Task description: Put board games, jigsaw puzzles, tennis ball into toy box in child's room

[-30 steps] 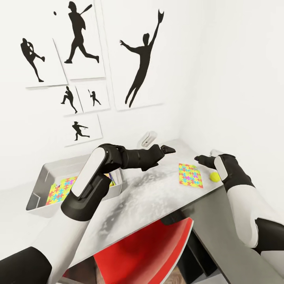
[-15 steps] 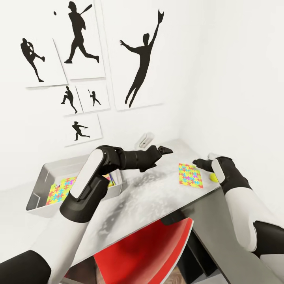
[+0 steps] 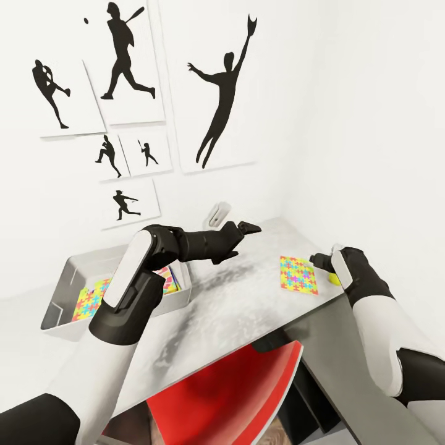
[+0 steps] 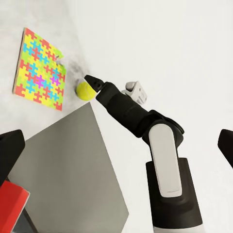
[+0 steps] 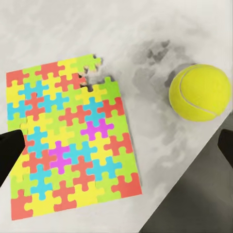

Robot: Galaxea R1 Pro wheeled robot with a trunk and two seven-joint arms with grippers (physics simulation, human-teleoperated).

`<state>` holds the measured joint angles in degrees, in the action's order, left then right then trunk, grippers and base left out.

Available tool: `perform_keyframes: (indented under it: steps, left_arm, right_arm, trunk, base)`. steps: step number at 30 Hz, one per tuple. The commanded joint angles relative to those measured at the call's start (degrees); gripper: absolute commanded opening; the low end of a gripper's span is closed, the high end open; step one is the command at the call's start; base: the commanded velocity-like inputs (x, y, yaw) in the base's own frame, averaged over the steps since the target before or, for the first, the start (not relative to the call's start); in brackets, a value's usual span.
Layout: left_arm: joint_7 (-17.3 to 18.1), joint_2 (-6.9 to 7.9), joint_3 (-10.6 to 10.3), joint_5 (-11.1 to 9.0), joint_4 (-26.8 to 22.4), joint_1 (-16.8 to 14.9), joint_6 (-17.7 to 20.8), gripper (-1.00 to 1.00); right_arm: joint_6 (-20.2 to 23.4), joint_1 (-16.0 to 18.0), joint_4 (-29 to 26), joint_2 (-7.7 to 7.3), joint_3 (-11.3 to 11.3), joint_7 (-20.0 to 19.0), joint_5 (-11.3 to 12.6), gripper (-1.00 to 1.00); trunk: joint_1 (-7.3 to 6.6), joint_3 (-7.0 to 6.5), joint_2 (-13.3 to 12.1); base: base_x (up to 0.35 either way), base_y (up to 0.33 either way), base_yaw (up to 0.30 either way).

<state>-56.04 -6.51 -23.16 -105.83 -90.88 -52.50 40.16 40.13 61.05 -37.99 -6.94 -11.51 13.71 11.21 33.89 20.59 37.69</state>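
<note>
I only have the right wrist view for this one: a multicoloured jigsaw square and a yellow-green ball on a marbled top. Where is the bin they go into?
Observer: In the head view, the shallow light grey toy box sits on the same pale marbled table, well to the robot's left of the multicoloured jigsaw square.
Operator: Anything in it?
Observer: Yes, a second multicoloured jigsaw square lies flat inside.
Operator: And the left arm?
Observer: The left gripper hangs above the table between box and puzzle. The left wrist view shows its fingertips wide apart with nothing between them.
</note>
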Motion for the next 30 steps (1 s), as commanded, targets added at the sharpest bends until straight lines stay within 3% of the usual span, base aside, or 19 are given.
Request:
perform_keyframes:
  steps: [1, 15, 23, 26, 30]
  left_arm:
    - [-0.5, -0.04, 0.0, -0.4, 0.0, -0.1, 0.1, 1.0]
    - [-0.6, -0.31, 0.0, -0.4, -0.1, -0.2, 0.4, 1.0]
    - [-1.6, -0.06, -0.4, -0.3, -0.6, -2.5, 0.9, 1.0]
    - [-3.0, -0.26, -0.4, -0.7, -0.8, -3.3, 0.9, 1.0]
    - [-8.4, -1.28, -0.4, -1.2, -1.1, -5.0, 0.3, 1.0]
  right_arm:
    - [0.2, 0.0, -0.1, -0.01, 0.0, 0.5, 0.6, 1.0]
    - [-0.2, 0.2, -0.2, -0.74, -0.1, 1.2, 0.5, 1.0]
    - [-3.7, 1.9, 2.7, -1.53, -0.1, 1.4, 0.6, 1.0]
    - [-4.4, 3.3, 5.0, -1.9, -0.1, 1.3, 0.6, 1.0]
    - [-8.5, 5.0, 10.2, -4.0, -0.1, 0.7, 0.6, 1.0]
  trunk:
    - [0.02, 0.08, 0.1]
    - [0.02, 0.08, 0.1]
    - [0.02, 0.08, 0.1]
    - [0.02, 0.08, 0.1]
    - [0.02, 0.08, 0.1]
  base:
    - [0.0, 0.0, -0.025]
    - [0.0, 0.0, -0.199]
    - [0.0, 0.0, -0.045]
    - [0.0, 0.0, -0.008]
    - [0.0, 0.0, -0.003]
